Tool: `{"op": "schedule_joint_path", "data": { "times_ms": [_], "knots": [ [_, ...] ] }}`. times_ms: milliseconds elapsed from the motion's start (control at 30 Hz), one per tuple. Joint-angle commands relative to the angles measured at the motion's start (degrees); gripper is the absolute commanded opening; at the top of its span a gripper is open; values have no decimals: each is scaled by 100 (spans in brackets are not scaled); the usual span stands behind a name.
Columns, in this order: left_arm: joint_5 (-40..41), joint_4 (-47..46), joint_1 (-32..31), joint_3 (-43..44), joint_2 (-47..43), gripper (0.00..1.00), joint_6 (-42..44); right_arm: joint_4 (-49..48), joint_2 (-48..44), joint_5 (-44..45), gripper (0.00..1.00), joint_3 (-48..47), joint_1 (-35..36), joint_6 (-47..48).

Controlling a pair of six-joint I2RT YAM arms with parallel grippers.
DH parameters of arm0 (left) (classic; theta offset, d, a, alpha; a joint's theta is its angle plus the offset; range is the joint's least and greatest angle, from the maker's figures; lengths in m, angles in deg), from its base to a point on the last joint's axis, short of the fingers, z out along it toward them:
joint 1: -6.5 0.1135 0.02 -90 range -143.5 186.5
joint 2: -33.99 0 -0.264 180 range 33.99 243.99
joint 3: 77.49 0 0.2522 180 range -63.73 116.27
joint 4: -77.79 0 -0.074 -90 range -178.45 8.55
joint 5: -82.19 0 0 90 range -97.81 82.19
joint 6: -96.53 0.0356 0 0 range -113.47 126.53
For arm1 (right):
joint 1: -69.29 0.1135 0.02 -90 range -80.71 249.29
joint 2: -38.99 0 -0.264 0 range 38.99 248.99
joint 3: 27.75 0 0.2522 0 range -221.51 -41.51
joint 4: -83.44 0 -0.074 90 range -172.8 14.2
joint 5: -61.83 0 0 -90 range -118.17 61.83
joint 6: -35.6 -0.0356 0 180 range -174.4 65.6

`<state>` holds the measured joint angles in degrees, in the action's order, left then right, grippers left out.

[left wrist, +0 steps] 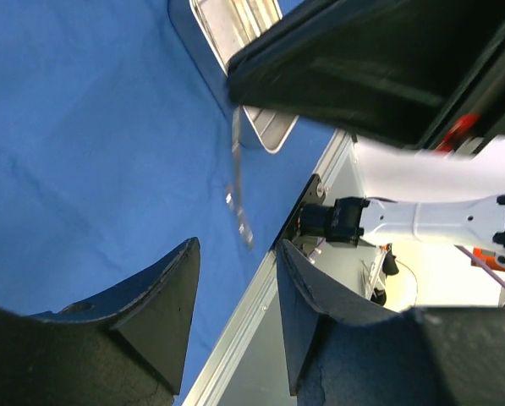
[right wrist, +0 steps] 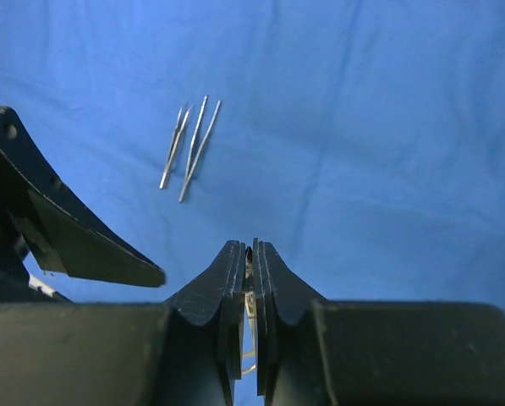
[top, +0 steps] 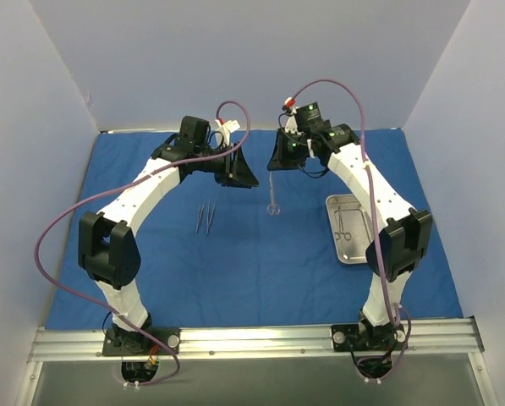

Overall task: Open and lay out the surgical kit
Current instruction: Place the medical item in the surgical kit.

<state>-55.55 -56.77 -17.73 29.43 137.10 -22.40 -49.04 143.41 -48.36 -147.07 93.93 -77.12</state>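
Currently the right gripper (right wrist: 249, 254) is clamped on a thin scissor-like instrument (top: 273, 196), which hangs ring end lowest above the cloth, left of the steel tray (top: 350, 250). The left gripper (left wrist: 237, 247), jaws parted and empty, hovers farther left of the tray. The step in hand appears to be carrying pieces out of the tray. The next move calls for handing this one over to the left gripper, then releasing gently once that has closed on it. Another instrument (top: 341, 224) lies in the tray. The royal-blue wrap (top: 260, 271) is spread flat beneath the tray, with pale walls (top: 260, 59) on three sides.
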Motion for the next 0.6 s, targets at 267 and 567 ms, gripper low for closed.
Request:
{"op": "schedule_joint_path", "data": {
  "times_ms": [267,567],
  "knots": [
    [818,-49,-161,439,297,50,-184,-167,289,225,0,-316,225,-970],
    [1031,180,-231,518,455,50,-25,-352,386,146,0,-334,322,-1200]
  ]
}}
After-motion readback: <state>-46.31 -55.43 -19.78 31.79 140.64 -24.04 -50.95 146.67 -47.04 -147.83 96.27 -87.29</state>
